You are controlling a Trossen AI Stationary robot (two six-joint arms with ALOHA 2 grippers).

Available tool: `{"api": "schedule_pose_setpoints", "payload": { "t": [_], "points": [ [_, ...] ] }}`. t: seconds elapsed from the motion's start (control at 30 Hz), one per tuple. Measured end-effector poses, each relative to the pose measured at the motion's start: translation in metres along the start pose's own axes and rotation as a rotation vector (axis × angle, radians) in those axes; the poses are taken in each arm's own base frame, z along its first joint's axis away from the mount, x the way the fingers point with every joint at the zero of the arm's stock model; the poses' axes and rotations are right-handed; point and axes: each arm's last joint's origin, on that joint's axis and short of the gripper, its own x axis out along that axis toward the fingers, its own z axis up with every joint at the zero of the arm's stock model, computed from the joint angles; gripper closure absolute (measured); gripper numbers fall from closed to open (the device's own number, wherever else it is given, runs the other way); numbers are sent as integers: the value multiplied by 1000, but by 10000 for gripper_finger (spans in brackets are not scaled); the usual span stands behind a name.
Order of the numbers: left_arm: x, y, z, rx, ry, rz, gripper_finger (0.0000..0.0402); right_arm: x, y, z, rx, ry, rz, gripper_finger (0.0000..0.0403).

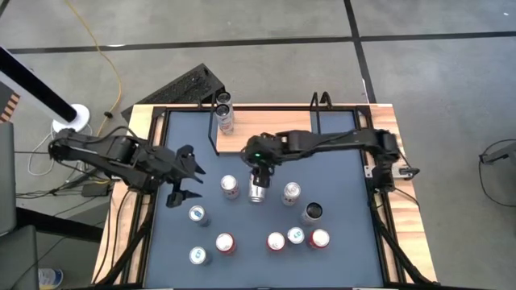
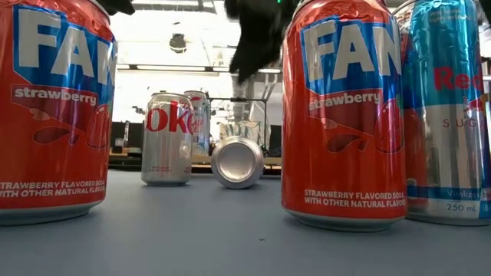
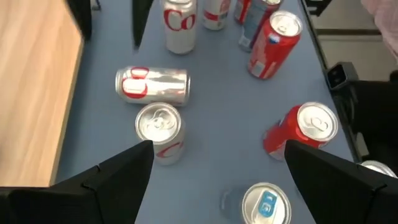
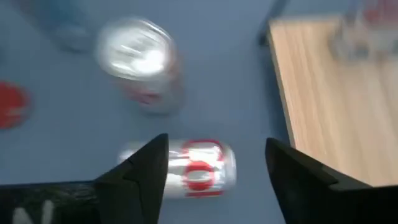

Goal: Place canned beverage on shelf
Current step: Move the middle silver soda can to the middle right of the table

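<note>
A silver-and-red can [image 1: 257,192] lies on its side on the blue mat, just nearer than the shelf [image 1: 266,133], a light-wood board with black rod uprights at its ends. Two cans [image 1: 224,113] stand at the shelf's left end. My right gripper [image 1: 260,173] hangs open above the lying can. In the right wrist view the can [image 4: 193,168] shows between the two fingers [image 4: 140,171], and in the low view the gripper [image 2: 253,38] is clear above the can [image 2: 238,162]. My left gripper [image 1: 184,173] stands open over the mat's left middle, nothing between its fingers [image 3: 118,174].
Several upright cans crowd the mat. A silver one [image 1: 230,187] and another [image 1: 291,193] flank the lying can, a dark one [image 1: 312,212] stands to the right, and red [image 1: 276,241] and blue-white ones [image 1: 197,213] stand nearer. A black frame [image 1: 375,185] rims the mat.
</note>
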Motion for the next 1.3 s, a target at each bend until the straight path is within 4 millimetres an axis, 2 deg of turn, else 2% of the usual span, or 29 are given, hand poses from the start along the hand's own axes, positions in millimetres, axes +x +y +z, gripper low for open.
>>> {"api": "schedule_pose_setpoints", "payload": {
  "t": [0.13,0.3,0.67,0.83,1.03,1.3],
  "points": [
    [-3,-3,-1,10,-10,14,50,35,-12,-11,25,135,-15,146],
    [-4,-4,-2,22,-10,12,50,60,-26,-18,99,210,63,148],
    [-4,-3,-4,77,8,18,50,74,-47,-22,128,245,110,162],
    [-4,-3,-5,82,21,20,50,84,-56,-25,154,258,157,201],
    [-4,-3,-5,105,23,27,50,85,-63,-25,173,262,179,244],
    [-4,-2,-5,106,21,42,50,84,-62,-25,154,263,217,308]
  ]
}}
